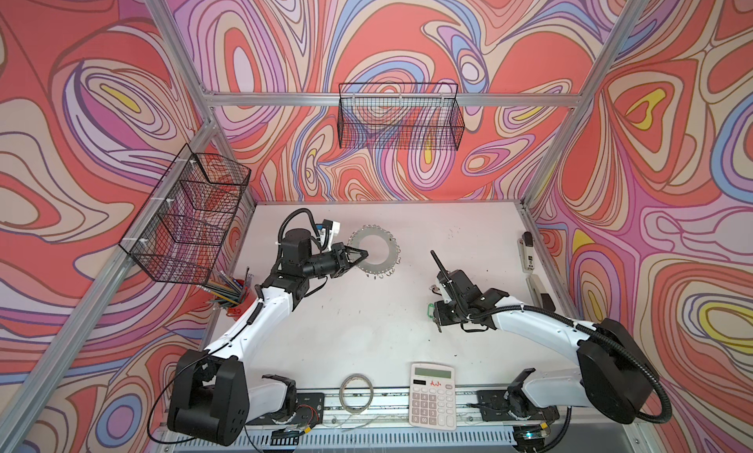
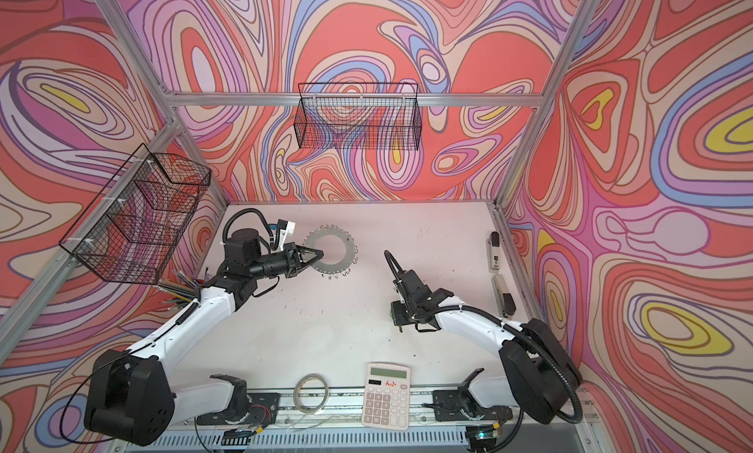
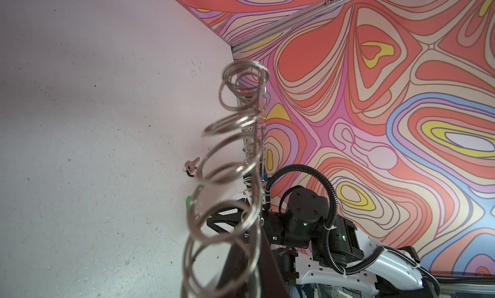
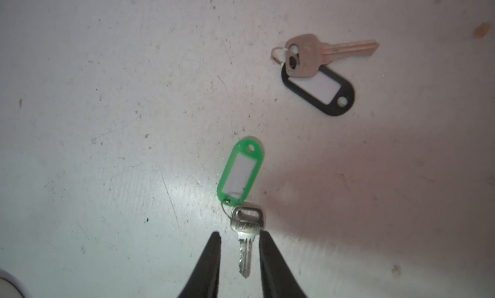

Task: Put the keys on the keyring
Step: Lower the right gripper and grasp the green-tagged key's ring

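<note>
- Blurred keyring (image 3: 226, 166) loops crowd the L wrist lens: flat silver disc, big round hole, small wire loops all round the edge.
- It is toward the back of the table (image 1: 366, 337), left of centre; L claw (image 1: 364, 254) pinched shut on disc's inner rim.
- R claw (image 4: 239, 232) part open, fingers (image 4: 210, 261) astride the blade of green-tag key (image 4: 245, 229), gap either side, not clamped.
- Both keys metal, flat on table right of centre; black-tag key (image 4: 308, 55) near, not touching.
- Key-head stamp too blurred to read; tag inserts white.
- Side basket (image 1: 187, 218), three bins, on L wall; pens (image 1: 228, 292) bunched below it. Back basket (image 1: 401, 117) on rail.
- Calc (image 1: 432, 396) at front edge w/ red scribble, unreadable; tape roll (image 1: 357, 392) beside it.
</note>
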Available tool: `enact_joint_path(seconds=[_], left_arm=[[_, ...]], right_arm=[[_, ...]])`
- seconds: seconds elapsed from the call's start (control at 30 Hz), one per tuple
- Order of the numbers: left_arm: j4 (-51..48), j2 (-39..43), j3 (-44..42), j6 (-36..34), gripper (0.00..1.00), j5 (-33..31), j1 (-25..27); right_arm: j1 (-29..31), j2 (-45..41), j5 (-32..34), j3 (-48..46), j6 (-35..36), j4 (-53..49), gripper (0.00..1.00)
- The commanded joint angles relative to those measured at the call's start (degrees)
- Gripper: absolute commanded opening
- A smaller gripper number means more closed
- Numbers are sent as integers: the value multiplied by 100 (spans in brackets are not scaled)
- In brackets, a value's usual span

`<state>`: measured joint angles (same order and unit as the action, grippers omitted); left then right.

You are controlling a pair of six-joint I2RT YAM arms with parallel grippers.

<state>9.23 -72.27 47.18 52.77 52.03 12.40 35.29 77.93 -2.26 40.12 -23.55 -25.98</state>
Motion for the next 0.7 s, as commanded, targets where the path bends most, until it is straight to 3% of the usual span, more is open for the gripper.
enact_joint_path(seconds=[0.0,0.67], left_arm=[[260,18,-50,58,0,117,16],[79,38,-77,-39,0,99,3]], right_arm=[[122,188,182,18,-125,115,26],[187,563,243,130,69,303,15]])
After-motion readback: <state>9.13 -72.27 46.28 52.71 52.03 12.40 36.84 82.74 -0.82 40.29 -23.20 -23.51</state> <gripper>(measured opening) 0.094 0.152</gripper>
